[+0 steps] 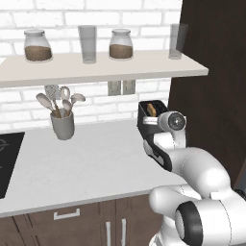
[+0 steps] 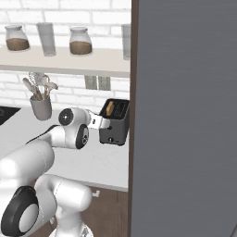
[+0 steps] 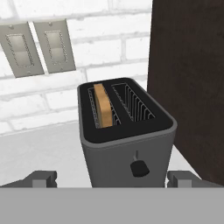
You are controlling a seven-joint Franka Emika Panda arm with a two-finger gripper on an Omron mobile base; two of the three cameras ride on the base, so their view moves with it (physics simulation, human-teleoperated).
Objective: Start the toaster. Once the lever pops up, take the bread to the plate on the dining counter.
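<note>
1. Table (image 1: 86, 163): white worktop lying under the brick wall; both base views are showing a utensil cup (image 1: 62, 124) standing on it, well left of the toaster.
2. Toaster (image 3: 124, 135): black, sitting at the table's right end beside a dark panel (image 3: 188, 83); its lever knob (image 3: 139, 168) is showing in the hand view.
3. Claw (image 3: 112, 179): hanging released, fingertips straddling the toaster's front, apart from it; it is showing in the base views.
4. Bread (image 3: 103, 105): standing upright in the left slot.

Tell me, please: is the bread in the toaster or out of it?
In. The bread stands upright in the left slot of the toaster, its top edge showing above the slot; the right slot is empty.
</note>
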